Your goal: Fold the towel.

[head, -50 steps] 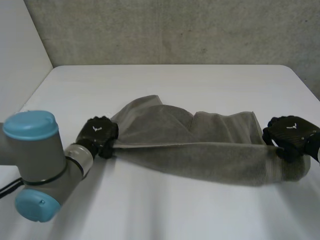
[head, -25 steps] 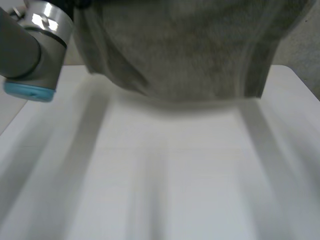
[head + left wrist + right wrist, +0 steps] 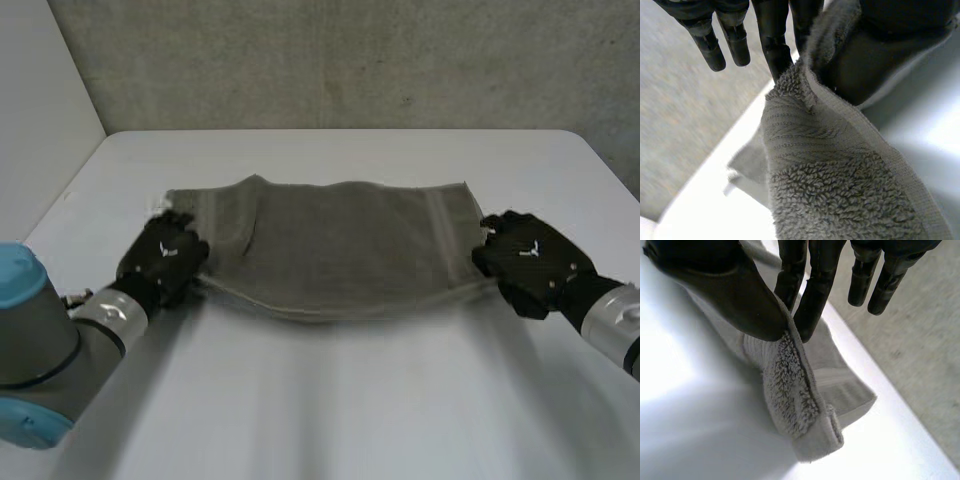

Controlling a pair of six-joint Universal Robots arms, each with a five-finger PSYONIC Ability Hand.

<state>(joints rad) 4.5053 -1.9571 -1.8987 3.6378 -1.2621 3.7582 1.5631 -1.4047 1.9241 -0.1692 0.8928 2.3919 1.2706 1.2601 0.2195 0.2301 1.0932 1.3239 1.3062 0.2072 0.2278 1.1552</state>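
A grey terry-cloth towel (image 3: 340,240) is spread across the middle of the white table (image 3: 340,410) with its near edge held up off it, its long sides running left to right, held at both ends by the robot's black hands. The left hand (image 3: 165,255) grips the towel's near left corner. In the left wrist view the thumb (image 3: 890,45) presses the towel's hem (image 3: 840,190) against the inner fingers (image 3: 772,45), while the outer fingers hang straight and free. The right hand (image 3: 530,262) grips the near right corner. In the right wrist view its thumb (image 3: 715,285) and two fingers (image 3: 812,295) pinch the looped pile (image 3: 790,385) just inside the hem, with the remaining fingers extended clear of the cloth.

The towel's far edge rests on the table, roughly parallel to the table's far edge, with a bare strip of tabletop between them. The near edge bows toward the robot between the two hands. A flat woven band (image 3: 440,220) crosses the towel close to its right end, and a small white label (image 3: 163,208) shows at the far left corner. Wide bare tabletop stretches on the near side of the towel, and narrower margins lie beyond each hand toward the table's left and right edges. A rough grey wall (image 3: 340,60) stands behind the table. The left arm's grey joint with a light-blue cap (image 3: 20,345) sits at near left.
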